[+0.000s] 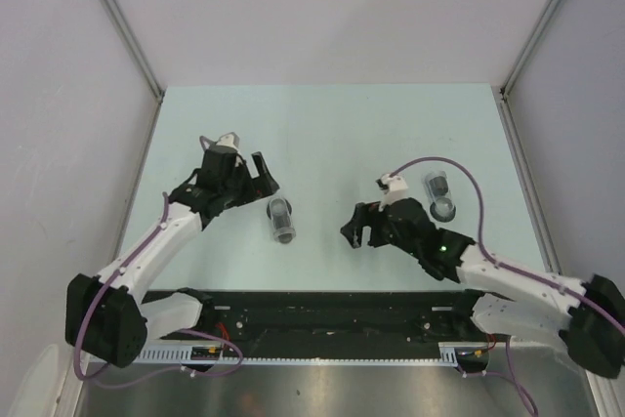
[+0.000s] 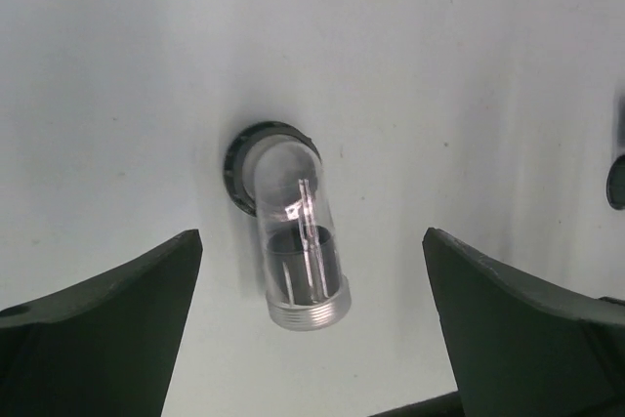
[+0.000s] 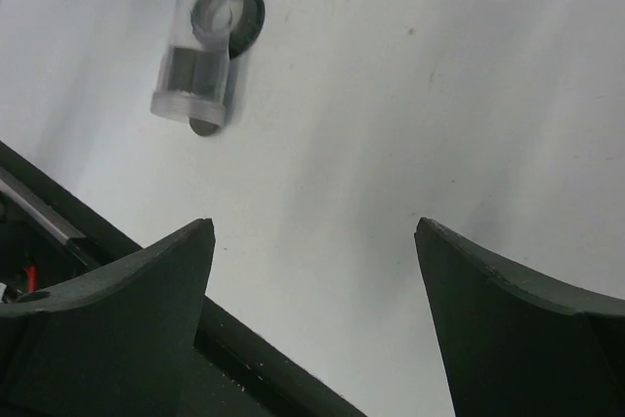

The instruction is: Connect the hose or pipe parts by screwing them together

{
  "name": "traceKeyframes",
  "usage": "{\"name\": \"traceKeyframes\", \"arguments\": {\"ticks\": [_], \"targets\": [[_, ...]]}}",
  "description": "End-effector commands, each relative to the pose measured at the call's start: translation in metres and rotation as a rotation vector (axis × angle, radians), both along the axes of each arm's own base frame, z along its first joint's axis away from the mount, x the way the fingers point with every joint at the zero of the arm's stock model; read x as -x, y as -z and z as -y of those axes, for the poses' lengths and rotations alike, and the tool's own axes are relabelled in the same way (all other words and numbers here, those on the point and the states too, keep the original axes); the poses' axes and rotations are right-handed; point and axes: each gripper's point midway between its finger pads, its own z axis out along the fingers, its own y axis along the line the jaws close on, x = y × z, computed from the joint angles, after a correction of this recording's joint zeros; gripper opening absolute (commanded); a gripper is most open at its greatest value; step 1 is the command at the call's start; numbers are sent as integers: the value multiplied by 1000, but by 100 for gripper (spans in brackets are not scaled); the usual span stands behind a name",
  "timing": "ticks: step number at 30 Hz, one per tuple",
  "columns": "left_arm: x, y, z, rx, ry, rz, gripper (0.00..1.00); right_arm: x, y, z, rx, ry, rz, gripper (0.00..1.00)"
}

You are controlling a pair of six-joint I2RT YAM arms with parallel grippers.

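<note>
Pick-up stage, nothing joined: one fitting [image 1: 280, 219] lies mid-frame on the table [image 1: 322, 124], the other fitting [image 1: 441, 194] right; left gripper [image 1: 264, 175] and right gripper [image 1: 354, 227] gape wide, empty, and each must next close on a fitting.

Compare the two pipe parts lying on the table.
The left pipe part lies between the left pincer and the right pincer; the right pipe part lies behind the right pincer, within the arc of the purple cable. The open left pincer faces the left pipe part; the open right pincer points away from the right pipe part. Both are short clear tubes with a dark ring end, lying flat, neither held.
</note>
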Motion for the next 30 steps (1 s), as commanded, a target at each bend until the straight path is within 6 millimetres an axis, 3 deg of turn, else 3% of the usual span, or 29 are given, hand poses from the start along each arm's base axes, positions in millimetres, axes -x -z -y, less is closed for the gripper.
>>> {"name": "traceKeyframes", "arguments": {"ticks": [1,2,4,5,6,7,8,10,11,14,18,21,22,25,27,29,30], "targets": [[-1,-15,-42,-35,-39,73,100,-29,-14,-52,-32,46,47,90],[1,-22,-49,-52,-36,109,100,-22,-11,-70,-10,14,46,91],[3,-25,-63,-90,-45,132,100,-33,-6,-99,50,28,60,93],[4,-28,-68,-126,-30,158,100,-28,-6,-115,60,9,70,93],[7,-24,-77,-172,-54,152,100,-32,-2,-123,81,27,83,94],[9,-22,-82,-193,-60,150,100,-34,14,-135,112,23,77,96],[11,-21,-85,-220,-52,151,100,-39,8,-150,96,21,86,97],[17,-17,-90,-243,-46,139,100,-42,17,-167,109,12,87,98],[18,-18,-90,-241,-46,139,100,-46,33,-178,149,8,82,98],[23,-21,-85,-211,-35,152,100,-51,59,-190,223,15,92,98],[24,-26,-83,-196,-29,167,100,-55,77,-204,262,0,90,94],[24,-27,-79,-183,-7,165,98,-51,89,-208,290,-45,84,83],[24,-27,-77,-185,13,167,97,-51,90,-206,305,-52,84,71],[26,-31,-63,-148,101,177,92,-55,81,-194,364,-84,112,49],[30,-38,-48,-104,186,198,91,-48,68,-196,365,-194,118,43],[34,-45,-37,-71,263,220,89,-41,42,-193,346,-352,140,37],[40,-51,-26,-25,316,230,88,-33,42,-183,370,-410,113,35]]}}
